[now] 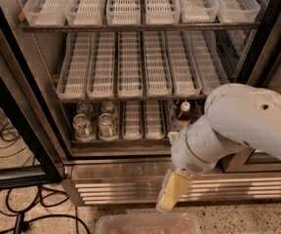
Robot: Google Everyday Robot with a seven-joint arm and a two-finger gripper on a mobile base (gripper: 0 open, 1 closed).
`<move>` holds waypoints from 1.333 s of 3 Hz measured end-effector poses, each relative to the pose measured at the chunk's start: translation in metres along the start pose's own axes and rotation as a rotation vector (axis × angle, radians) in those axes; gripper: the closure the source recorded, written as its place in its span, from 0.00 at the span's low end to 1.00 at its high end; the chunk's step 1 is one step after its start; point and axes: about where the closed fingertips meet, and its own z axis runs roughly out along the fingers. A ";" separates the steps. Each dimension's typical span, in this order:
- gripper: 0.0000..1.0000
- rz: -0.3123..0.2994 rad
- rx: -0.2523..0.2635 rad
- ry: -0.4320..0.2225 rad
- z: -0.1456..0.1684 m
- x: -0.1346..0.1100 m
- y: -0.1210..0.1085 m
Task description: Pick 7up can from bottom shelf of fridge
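Observation:
The fridge (43,82) stands open. On its bottom shelf (116,141), two small cans with silver lids (83,126) (106,125) sit in the left lanes, with more behind them. I cannot tell which one is the 7up can. A dark bottle with a white cap (182,113) stands in a right lane, partly hidden by my arm. My white arm (233,126) reaches in from the right. Its gripper (169,199) hangs pointing down in front of the steel base grille (116,184), below and to the right of the cans, touching nothing.
The two upper shelves hold white slotted trays (130,67). The black door frame (13,126) runs down the left side. Black cables (13,218) lie on the speckled floor at the left. A clear plastic bin (148,224) sits at the bottom edge, just below the gripper.

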 end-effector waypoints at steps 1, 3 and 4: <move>0.00 0.000 0.000 0.000 0.000 0.000 0.000; 0.00 0.065 0.019 -0.111 0.067 -0.011 0.006; 0.00 0.068 0.067 -0.191 0.102 -0.028 -0.004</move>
